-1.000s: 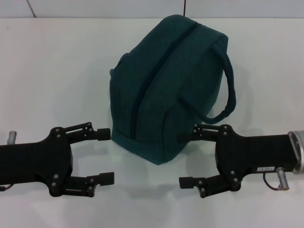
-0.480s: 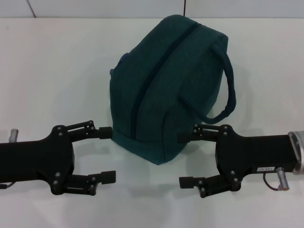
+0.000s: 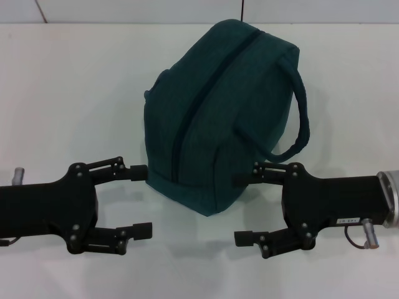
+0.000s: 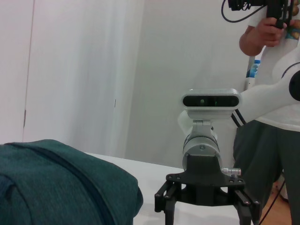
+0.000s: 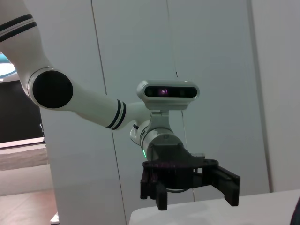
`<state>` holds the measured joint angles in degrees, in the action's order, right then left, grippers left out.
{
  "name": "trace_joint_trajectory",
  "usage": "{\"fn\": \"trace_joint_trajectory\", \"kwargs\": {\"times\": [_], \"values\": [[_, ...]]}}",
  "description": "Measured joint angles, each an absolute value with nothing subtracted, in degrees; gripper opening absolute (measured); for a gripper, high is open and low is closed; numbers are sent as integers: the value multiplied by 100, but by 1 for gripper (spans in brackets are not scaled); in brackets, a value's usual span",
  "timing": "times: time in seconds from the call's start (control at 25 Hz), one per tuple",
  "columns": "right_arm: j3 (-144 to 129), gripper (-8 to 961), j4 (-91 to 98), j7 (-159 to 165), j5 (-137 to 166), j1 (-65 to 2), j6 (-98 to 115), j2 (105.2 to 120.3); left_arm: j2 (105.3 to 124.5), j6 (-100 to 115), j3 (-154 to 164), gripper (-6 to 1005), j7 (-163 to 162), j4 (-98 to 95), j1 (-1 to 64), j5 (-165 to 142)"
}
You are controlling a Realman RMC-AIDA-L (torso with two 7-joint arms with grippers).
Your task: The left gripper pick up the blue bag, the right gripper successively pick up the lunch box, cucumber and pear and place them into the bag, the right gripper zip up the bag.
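From the head camera, the blue bag (image 3: 218,115) sits on the white table (image 3: 75,93), lying tilted with its zipper line running up its top and looking closed along the stretch that shows. One looped handle (image 3: 299,112) arches off its right side; the second handle is hidden. The left gripper (image 3: 140,199) hovers low at the near left, fingers spread wide and holding nothing, its upper fingertip just at the bag's near left corner; whether it actually touches the fabric is hard to tell. The right gripper (image 3: 244,208) mirrors it at the near right, also spread and empty, its upper finger partly lost against the dark bag. Both arms are cut off by the picture's edges.

In the left wrist view, only a rounded end of the bag (image 4: 61,187) shows, cut off at the edge. Across from it the right gripper (image 4: 206,206) faces the camera, its fingertips cropped away. A person (image 4: 272,117) stands behind, head out of view.

In the right wrist view, the left gripper (image 5: 194,197) faces the camera with its fingers apart, above a sliver of table (image 5: 211,213). The bag is barely a dark speck at the edge.
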<state>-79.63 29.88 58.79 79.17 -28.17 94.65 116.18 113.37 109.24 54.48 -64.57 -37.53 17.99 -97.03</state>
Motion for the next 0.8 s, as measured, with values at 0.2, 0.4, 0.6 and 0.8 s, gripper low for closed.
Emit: {"fn": "trace_joint_trajectory", "kwargs": {"times": [0.2,0.4,0.6,0.8], "values": [[-7963,888,2988,5879,7918,-2822,9461,11619,11338,10924,5444,879,-6460,-3753,1806,-9703],[-7963,888,2988,5878,7919,-2821,9455,11619,11338,10924,5423,879,-6468,-3753,1853,-9703],[-7963,888,2988,5879,7919,-2825,9456,11618,11337,10919,5422,879,-6532,-3753,1913,-9703],[-7963,888,2988,5880,7919,-2828,9463,11610,11332,10915,5422,880,-6540,-3753,1965,-9697]]}}
